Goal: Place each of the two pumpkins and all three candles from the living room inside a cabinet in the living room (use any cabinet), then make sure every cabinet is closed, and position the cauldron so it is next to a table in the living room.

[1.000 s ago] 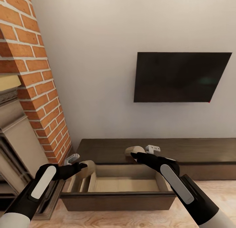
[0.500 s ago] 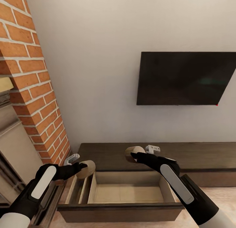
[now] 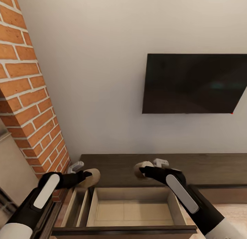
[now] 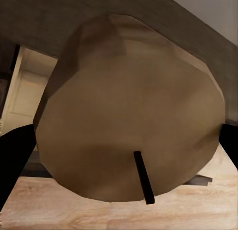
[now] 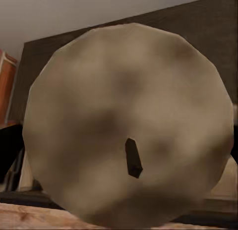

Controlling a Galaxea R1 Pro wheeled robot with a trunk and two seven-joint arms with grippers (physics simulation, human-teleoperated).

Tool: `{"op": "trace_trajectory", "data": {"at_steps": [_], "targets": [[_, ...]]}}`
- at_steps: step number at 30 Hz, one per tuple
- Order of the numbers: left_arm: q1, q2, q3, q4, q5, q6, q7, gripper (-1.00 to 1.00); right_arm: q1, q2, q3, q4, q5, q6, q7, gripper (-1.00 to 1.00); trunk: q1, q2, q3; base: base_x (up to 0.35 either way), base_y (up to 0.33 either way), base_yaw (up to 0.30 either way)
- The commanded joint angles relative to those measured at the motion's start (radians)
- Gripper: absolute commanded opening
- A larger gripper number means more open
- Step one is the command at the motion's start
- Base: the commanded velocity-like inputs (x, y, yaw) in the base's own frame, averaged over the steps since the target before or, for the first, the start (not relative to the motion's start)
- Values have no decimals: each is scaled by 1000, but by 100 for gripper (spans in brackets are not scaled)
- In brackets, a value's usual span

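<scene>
view tilted up; candles [image 3: 91, 176] [image 3: 141, 168] in both grippers [image 3: 85, 175] [image 3: 142, 169], drawer [image 3: 133, 211] open

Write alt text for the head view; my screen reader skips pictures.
Two robot grippers each hold a tan candle above an open drawer of a low dark cabinet: left gripper with candle, right gripper with candle. A black TV hangs on the wall beside a brick column.

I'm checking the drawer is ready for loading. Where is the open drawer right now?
In the head view the open drawer juts from the cabinet at bottom centre, below the TV, between the two candle-holding grippers.
</scene>
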Motion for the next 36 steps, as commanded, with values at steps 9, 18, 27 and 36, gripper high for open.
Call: {"op": "trace_trajectory", "data": {"at_steps": [9, 18, 27, 36], "targets": [[-2, -77, -66, 9, 2, -5, 229, -100, -10, 146, 12, 192, 2, 41, -44, -100, 0, -1, -1, 6, -2, 0], [-7, -215, -80, 72, -125, -19, 333, -100, -16, 249, 15, 277, 62, 58, -157, -100, 0, -1, -1, 0, 0, 0], [-11, -296, -80, 166, -275, -92, 334, -100, -9, 276, 18, 360, 119, 57, -169, -100, 0, -1, -1, 0, 0, 0], [-11, -299, -79, 176, -287, -97, 332, -100, -9, 277, 18, 359, 127, 50, -161, -100, 0, -1, -1, 0, 51, 0]]}}
